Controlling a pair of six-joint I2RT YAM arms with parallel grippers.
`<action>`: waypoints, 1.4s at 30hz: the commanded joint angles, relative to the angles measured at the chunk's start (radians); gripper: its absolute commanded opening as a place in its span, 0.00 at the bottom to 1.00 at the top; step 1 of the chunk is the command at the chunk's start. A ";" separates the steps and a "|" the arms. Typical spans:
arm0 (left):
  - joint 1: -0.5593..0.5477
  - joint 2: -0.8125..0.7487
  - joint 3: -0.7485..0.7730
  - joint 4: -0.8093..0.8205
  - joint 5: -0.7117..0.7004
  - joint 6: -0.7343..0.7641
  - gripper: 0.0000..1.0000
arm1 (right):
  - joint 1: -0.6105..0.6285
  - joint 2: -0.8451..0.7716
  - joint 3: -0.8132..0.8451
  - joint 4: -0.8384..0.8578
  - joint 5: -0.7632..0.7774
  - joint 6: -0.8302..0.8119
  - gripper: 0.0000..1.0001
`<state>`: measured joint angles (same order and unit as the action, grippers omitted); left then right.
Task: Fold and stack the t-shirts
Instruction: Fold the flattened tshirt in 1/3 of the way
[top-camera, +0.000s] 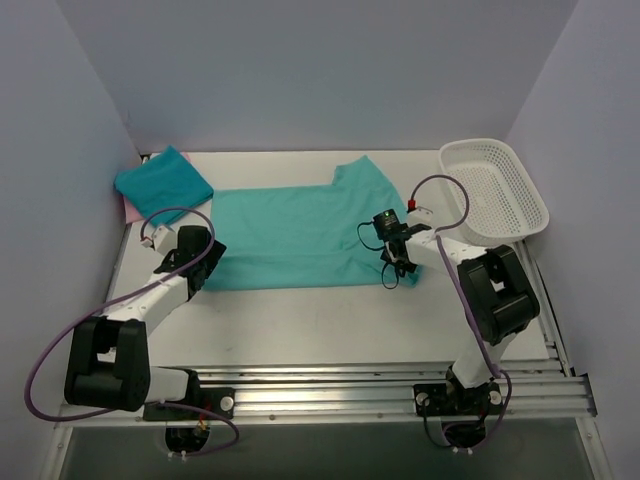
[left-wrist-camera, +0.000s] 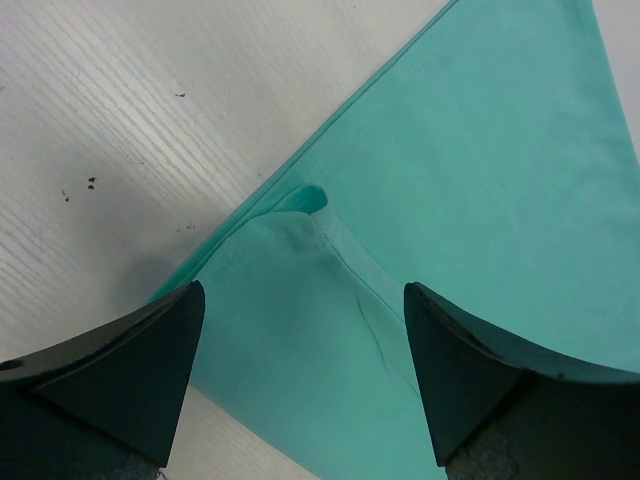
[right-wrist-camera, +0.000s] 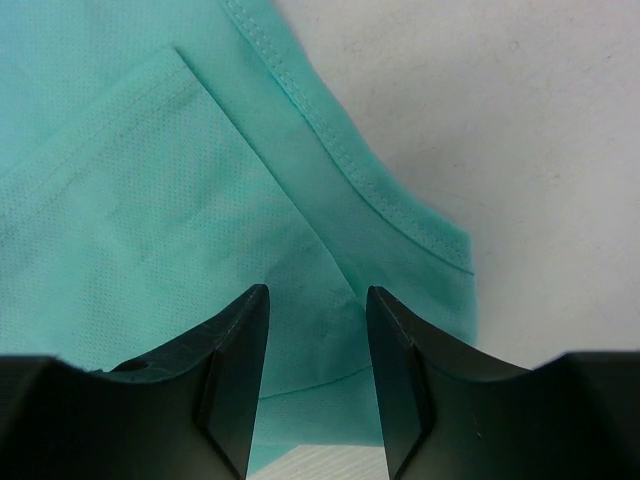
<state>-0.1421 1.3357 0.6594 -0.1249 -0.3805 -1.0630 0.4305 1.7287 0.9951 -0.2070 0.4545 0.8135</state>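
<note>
Chunky black fingers of the left gripper (left-wrist-camera: 302, 300) sit wide apart, with the corner of the spread teal t-shirt (left-wrist-camera: 450, 200) lying flat right under and ahead of them. Right gripper (right-wrist-camera: 317, 300) is parted too, just narrower. There's cloth straight below its gap, and a double-stitched hem (right-wrist-camera: 350, 150) runs off ahead and to its right. Hard to say from the wrist views if either set of tips actually touches fabric; probably just hovering.

Handling-wise it's thin knit, light and totally floppy, so I'd expect it to sag and crease the second it's lifted. Nothing fragile. The matte weave shouldn't slip out of a pinch. I'd grab the hemmed edges and corners where it's doubled up, and the small pucker (left-wrist-camera: 310, 198) just ahead of the left gripper looks like an easy bite. Table (left-wrist-camera: 100, 120) is smooth white with faint grain, so dragging should go fine.

Folded teal t-shirt (top-camera: 163, 180) sits on a pink one (top-camera: 127, 208) well beyond the left gripper, and a rigid white mesh basket (top-camera: 530, 190) is beyond the right.
</note>
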 joint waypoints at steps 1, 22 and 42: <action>0.004 0.025 0.017 0.045 -0.005 0.015 0.89 | -0.010 0.019 -0.010 -0.009 -0.004 -0.013 0.40; 0.006 0.042 0.017 0.053 -0.011 0.017 0.89 | -0.024 0.006 0.023 -0.072 0.022 -0.011 0.00; 0.016 0.054 0.019 0.054 -0.028 0.026 0.89 | -0.062 0.135 0.200 -0.169 0.092 -0.037 0.00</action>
<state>-0.1398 1.3838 0.6594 -0.1078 -0.3889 -1.0569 0.3889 1.8347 1.1751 -0.3145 0.4980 0.7826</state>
